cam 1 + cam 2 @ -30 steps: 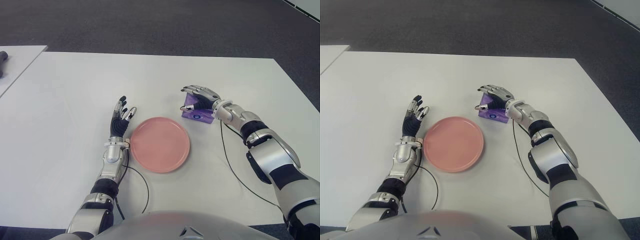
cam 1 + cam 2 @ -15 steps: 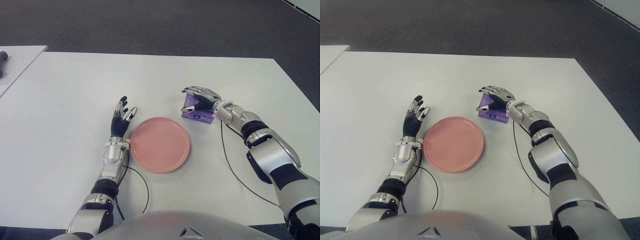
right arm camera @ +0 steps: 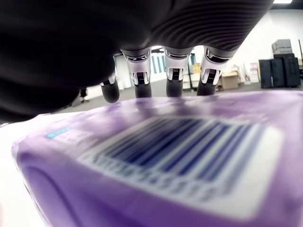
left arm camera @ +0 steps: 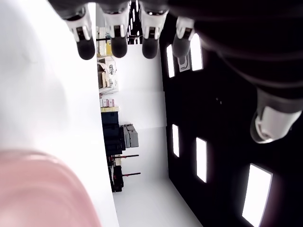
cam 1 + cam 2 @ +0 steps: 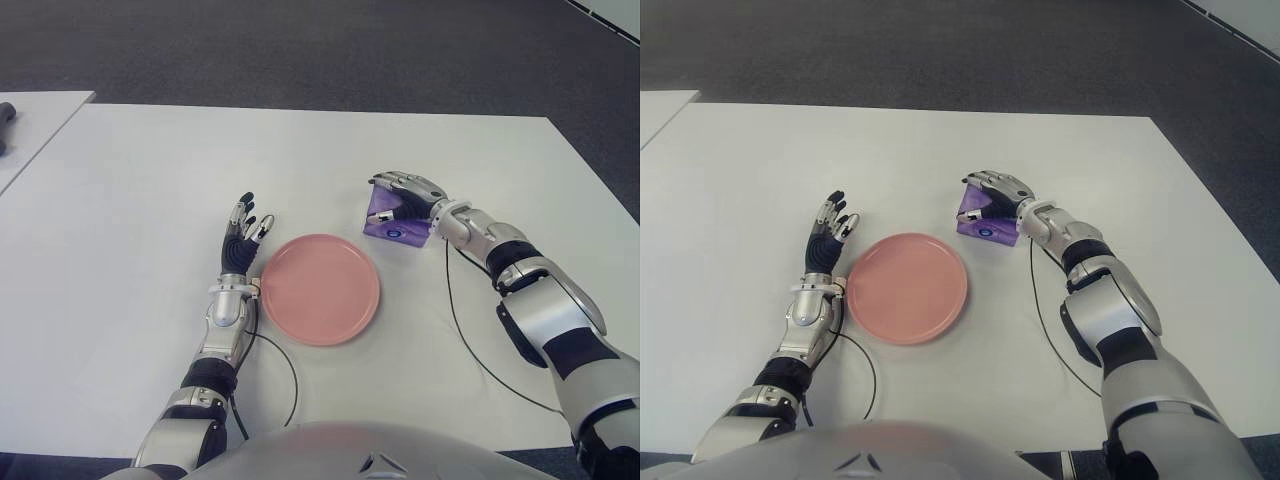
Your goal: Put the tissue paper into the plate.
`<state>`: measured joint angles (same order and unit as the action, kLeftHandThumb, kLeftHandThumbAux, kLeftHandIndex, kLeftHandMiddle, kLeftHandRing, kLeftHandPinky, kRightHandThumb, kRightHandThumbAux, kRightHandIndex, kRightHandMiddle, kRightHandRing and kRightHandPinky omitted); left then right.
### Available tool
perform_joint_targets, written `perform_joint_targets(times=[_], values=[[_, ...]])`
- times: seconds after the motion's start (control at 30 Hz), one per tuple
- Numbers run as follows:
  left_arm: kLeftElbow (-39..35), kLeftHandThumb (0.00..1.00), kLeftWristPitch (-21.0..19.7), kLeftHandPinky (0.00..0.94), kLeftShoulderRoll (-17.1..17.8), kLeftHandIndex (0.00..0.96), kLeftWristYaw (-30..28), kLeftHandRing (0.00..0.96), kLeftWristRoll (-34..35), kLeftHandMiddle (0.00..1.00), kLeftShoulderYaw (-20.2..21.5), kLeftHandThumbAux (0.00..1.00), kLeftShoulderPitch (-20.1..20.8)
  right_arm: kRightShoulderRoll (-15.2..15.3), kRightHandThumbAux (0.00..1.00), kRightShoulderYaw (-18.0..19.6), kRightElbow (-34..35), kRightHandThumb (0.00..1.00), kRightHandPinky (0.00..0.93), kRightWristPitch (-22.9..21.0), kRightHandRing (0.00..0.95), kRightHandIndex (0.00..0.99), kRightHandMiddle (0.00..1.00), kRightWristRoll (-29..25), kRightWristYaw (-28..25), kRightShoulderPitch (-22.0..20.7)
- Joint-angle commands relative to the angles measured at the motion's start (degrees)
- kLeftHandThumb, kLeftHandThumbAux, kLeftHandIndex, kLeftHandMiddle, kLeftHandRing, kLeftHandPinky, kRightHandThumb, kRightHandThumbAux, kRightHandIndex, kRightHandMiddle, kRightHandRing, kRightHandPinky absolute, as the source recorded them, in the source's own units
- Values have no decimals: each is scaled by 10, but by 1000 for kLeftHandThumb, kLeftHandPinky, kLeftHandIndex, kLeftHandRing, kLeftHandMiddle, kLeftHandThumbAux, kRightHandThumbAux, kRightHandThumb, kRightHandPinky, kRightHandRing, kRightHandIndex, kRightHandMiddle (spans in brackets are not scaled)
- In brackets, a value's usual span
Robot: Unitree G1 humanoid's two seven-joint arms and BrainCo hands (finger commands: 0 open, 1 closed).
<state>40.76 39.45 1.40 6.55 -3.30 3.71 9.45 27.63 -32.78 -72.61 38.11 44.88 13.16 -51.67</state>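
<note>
- The right hand point(image 5: 405, 192) reaches forward over the white table point(image 5: 130, 200) and arches over the purple tissue paper pack point(image 5: 392, 226), palm down.
- Its fingers point(image 3: 173, 78) curve over the far edge of the pack, and the thumb shows at the near left side. In the right wrist view the fingertips hang just past the pack's barcode face, with a little daylight between them and the wrapper, so a closed grasp cannot be told; the hand looks cupped over the pack rather than clamped on it.
- The right forearm runs back and to the right from the pack, low over the table, with a black cable point(image 5: 460, 330) trailing beneath it.
- The tissue paper pack sits on the table just beyond the right rim of the pink plate point(image 5: 320, 290), close to it but not in it.
- The left hand point(image 5: 242, 240) shows just left of the plate, fingers pointing away from the robot and spread loosely, holding nothing.
- The left forearm stretches straight back toward the body along the plate's left side.
- A second table point(image 5: 30, 125) adjoins this one at the far left.
</note>
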Motion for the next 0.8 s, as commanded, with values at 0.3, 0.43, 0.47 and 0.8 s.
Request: perform_joint_targets(times=[0.3, 0.43, 0.47, 0.8], values=[[5, 0, -4, 0, -2, 0, -2, 0, 6, 0, 4, 463, -14, 52, 218, 7, 22, 257, 0, 41, 0, 0, 0, -6, 14, 24], [3, 0, -7, 0, -1, 0, -2, 0, 6, 0, 2, 464, -14, 75, 225, 13, 46, 262, 0, 55, 0, 0, 0, -10, 4, 24], [2, 0, -8, 0, -1, 0, -2, 0, 6, 0, 2, 462, -15, 82, 231, 15, 55, 261, 0, 61, 0, 0, 0, -13, -2, 23], [-2, 0, -11, 0, 0, 0, -2, 0, 3, 0, -1, 451, -16, 124, 252, 34, 139, 213, 0, 70, 0, 0, 0, -22, -27, 62]])
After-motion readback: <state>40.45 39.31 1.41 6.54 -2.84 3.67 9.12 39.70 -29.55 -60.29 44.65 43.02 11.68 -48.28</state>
